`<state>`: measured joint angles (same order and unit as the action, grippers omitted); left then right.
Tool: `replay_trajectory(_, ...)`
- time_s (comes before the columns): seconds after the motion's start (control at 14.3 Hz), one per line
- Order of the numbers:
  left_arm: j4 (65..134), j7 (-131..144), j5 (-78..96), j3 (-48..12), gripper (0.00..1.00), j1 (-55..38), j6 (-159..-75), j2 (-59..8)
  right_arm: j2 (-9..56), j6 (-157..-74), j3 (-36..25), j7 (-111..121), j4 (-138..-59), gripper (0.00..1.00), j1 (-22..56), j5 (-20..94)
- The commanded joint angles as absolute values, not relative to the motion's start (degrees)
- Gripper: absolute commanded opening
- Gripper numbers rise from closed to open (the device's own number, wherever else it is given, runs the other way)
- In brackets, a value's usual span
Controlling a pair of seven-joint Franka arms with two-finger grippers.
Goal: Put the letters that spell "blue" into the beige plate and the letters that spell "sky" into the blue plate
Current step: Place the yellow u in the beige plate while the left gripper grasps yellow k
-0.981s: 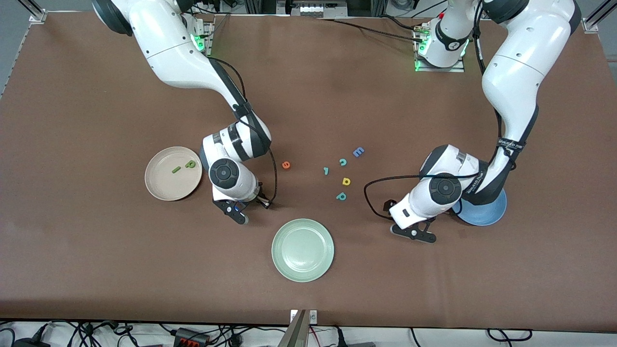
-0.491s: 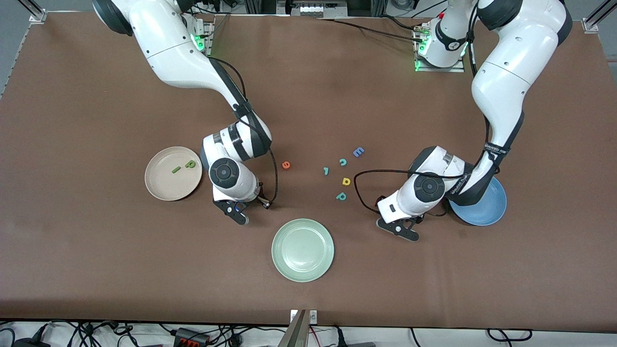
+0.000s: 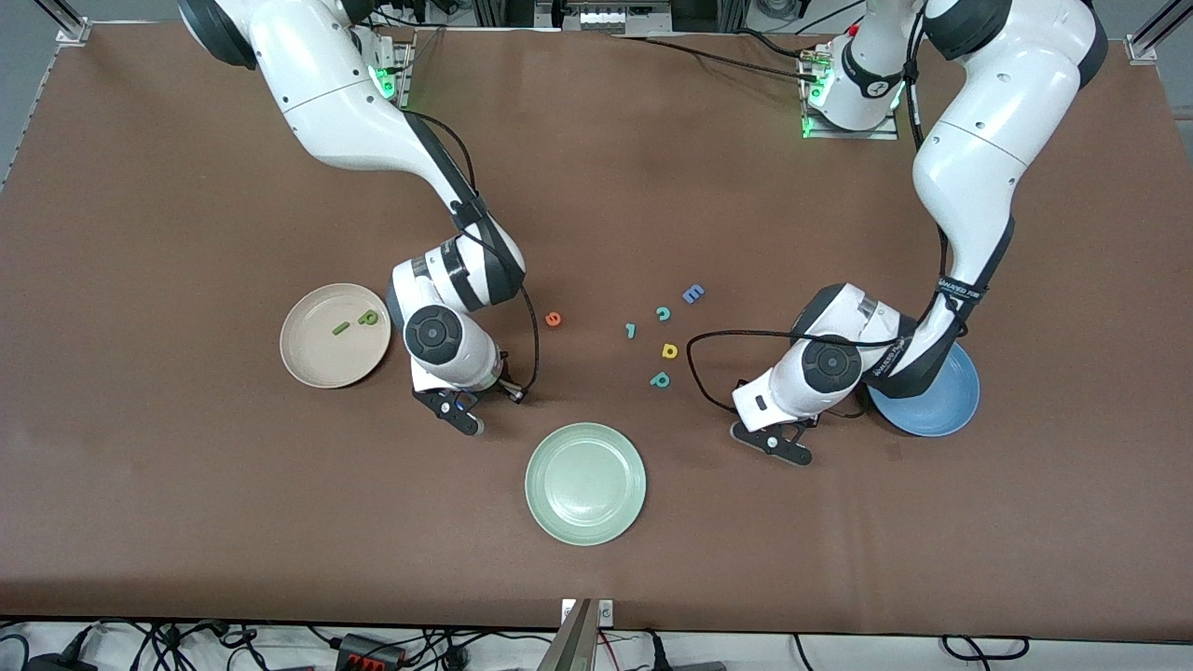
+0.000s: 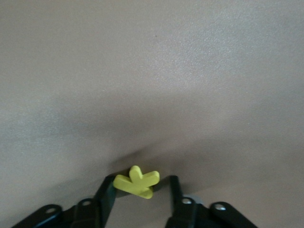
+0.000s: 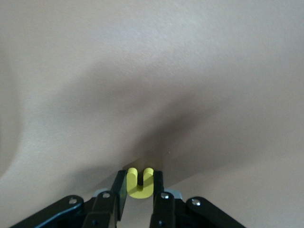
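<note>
My left gripper (image 3: 774, 445) is down at the table beside the blue plate (image 3: 941, 410), closing on a yellow k (image 4: 136, 183) that rests on the cloth between its fingers (image 4: 105, 194). My right gripper (image 3: 459, 413) is low between the beige plate (image 3: 312, 373) and the mint plate, shut on a yellow u (image 5: 140, 186). In the beige plate lie a dark green l (image 3: 341, 328) and an olive b (image 3: 369, 318). An orange e (image 3: 553, 319) lies on the cloth beside the right wrist. The left arm hides part of the blue plate.
A pale mint-green plate (image 3: 585, 483) sits nearest the front camera, midway between the arms. Loose letters lie mid-table: a blue E (image 3: 692, 294), a teal c (image 3: 663, 313), a teal hooked letter (image 3: 631, 329), a yellow d (image 3: 669, 350) and a teal p (image 3: 660, 379).
The left arm came down beside the blue plate and its fingers closed in on the k. The right fingers tightened on the u; that arm stayed put.
</note>
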<state>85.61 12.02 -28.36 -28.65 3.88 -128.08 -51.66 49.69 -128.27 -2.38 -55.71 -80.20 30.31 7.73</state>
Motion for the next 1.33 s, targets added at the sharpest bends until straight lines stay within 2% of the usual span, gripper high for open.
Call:
replay_trajectory(0.0, 85.96, 11.43, -29.62, -28.83, 0.18, 4.22, -127.62, -51.5, 46.95, -123.5, -2.98, -49.07, -80.41, 0.14, 29.53, 7.12)
replay_trajectory(0.14, 85.87, 11.43, -29.62, -28.83, 0.09, 4.31, -127.62, -51.15, 43.96, -117.89, -4.56, -45.63, -82.87, 0.14, 29.36, 6.94)
replay_trajectory(0.28, 85.61, 11.42, -29.62, -28.74, 0.09, 4.31, -127.7, -50.89, 40.28, -115.23, -6.15, -40.37, -86.89, 0.14, 29.18, 6.94)
replay_trajectory(0.49, 85.43, 11.43, -29.62, -28.48, 0.08, 4.48, -127.44, -49.23, 33.24, -115.84, -8.6, -33.16, -97.18, 0.14, 29.18, 6.94)
replay_trajectory(0.77, 84.64, 10.9, -29.53, -29.09, 0.08, 9.4, -115.87, -44.66, 27.87, -115.4, -11.78, -16.3, -104.93, 0.14, 23.76, 6.94)
replay_trajectory(1.26, 85.08, 10.63, -29.53, -29.18, 0.08, 14.22, -98.2, -42.8, 27.51, -118.47, -11.87, -0.72, -109.95, 0.15, 15.3, 6.94)
